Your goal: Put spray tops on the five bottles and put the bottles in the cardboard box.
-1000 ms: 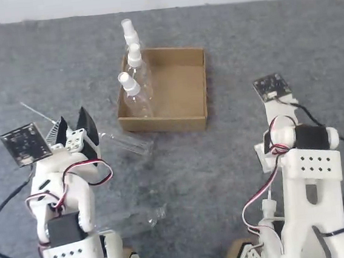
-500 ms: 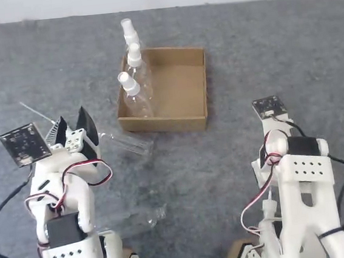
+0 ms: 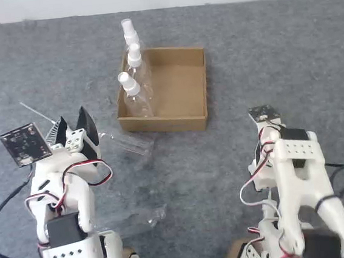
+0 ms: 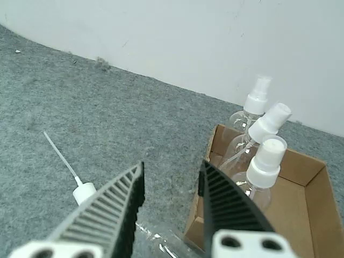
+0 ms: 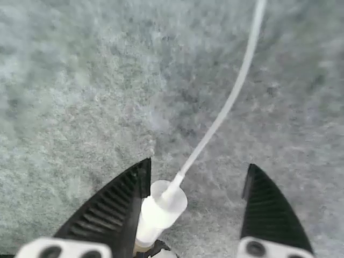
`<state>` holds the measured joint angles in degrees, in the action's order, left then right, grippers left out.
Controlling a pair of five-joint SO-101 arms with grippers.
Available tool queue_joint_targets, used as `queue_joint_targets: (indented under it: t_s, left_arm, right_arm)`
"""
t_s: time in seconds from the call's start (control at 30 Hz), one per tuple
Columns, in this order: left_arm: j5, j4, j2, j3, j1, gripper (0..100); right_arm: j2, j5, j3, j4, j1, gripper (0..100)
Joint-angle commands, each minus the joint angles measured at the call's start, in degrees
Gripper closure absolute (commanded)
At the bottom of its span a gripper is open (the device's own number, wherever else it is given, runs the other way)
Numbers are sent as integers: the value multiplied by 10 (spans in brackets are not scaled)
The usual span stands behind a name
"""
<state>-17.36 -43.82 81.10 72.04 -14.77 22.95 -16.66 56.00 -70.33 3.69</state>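
Centre the right gripper (image 5: pixel 198 164) on the white collar of the spray top (image 5: pixel 161 205), not on its thin dip tube. Note jaws spread wide, clamping nothing, with the collar lying against one jaw on the counter (image 3: pixel 262 53). Close gently, then lift with the tube hanging free. Note the left gripper (image 4: pixel 172 165) parted and empty at the left end of the uncapped bottle (image 3: pixel 127 143), near-left of the cardboard box (image 3: pixel 177 123); use it to steady that bottle. Find three capped bottles (image 3: pixel 136 90) at the box's left side. No legible brand, label or writing found.
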Motion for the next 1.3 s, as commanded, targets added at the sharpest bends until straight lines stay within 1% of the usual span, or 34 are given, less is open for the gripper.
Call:
queue_joint_targets:
  t_s: [0.0, 0.07, 0.1, 0.33, 0.47, 0.57, 0.7, 0.77, 0.97, 1.03, 1.13, 1.27]
  left_arm:
    - [-1, 18, 4, -7, -2, 841]
    - [-1, 18, 4, -7, -2, 841]
    - [-1, 18, 4, -7, -2, 841]
    - [-1, 18, 4, -7, -2, 841]
    - [-1, 18, 4, -7, -3, 841]
    - [-1, 18, 4, -7, -3, 841]
    - [-1, 18, 4, -7, -3, 841]
    - [-1, 18, 4, -7, -3, 841]
    - [-1, 19, 4, -7, -3, 841]
    - [0, 19, 4, -7, -2, 841]
    - [0, 19, 4, -7, -2, 841]
    - [0, 19, 4, -7, -1, 841]
  right_arm:
    - [4, -19, -10, 20, 1, 921]
    - [18, -33, -17, 17, 1, 984]
    - [26, -36, -21, 10, 1, 995]
    - [90, -65, -66, -74, -13, 991]
    - [120, -63, -69, -95, -41, 991]
    - [123, -62, -67, -102, -57, 974]
    - [123, -62, -53, -102, -56, 844]
    - [123, -64, -36, -105, -59, 810]
    - [122, -66, -23, -96, -60, 854]
    - [115, -66, -18, -91, -60, 854]
    - [73, -71, -22, -82, -60, 855]
    - [-14, -99, -57, -92, -61, 854]
